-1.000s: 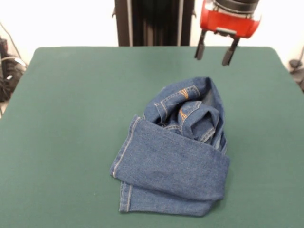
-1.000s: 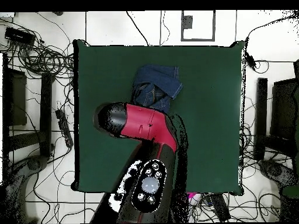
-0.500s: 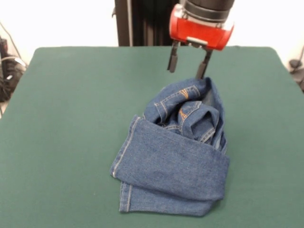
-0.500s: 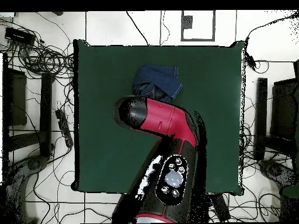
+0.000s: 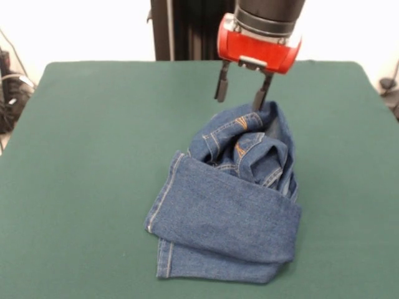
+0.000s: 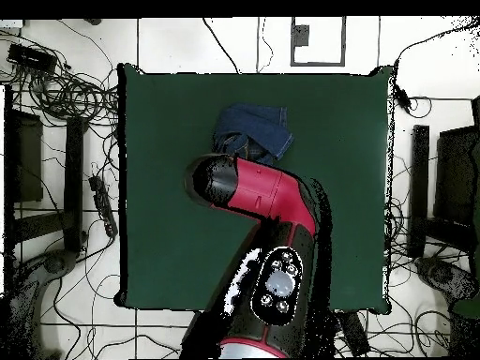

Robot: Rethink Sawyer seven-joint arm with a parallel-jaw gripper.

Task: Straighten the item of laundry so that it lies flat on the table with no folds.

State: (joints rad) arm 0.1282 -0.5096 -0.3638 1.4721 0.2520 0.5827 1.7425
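Looking across the large rectangular worktop with its dark green cloth-like top, I see it spread out on every side beneath my gripper, far wider than the garment on it. From overhead, the same green worktop fills the middle of the view, and my red and black arm reaches over it from the bottom edge, covering the near part of the garment.

Below the gripper and towards the camera in the front view lies the small pair of blue denim jeans with orange-tan stitching. They are not flat: one hemmed leg is folded across the front as a broad smooth panel, with a second hem edge showing beneath it, and the waist and pocket part is bunched up in a rumpled heap right under the gripper. Overhead, only a bit of the jeans shows beyond the arm's end.

My gripper, two dark fingers under a red housing, hangs with its jaws apart and nothing between them. One fingertip sits at the top edge of the bunched denim; I cannot tell whether it touches. The other is over bare green cloth just beside the heap.
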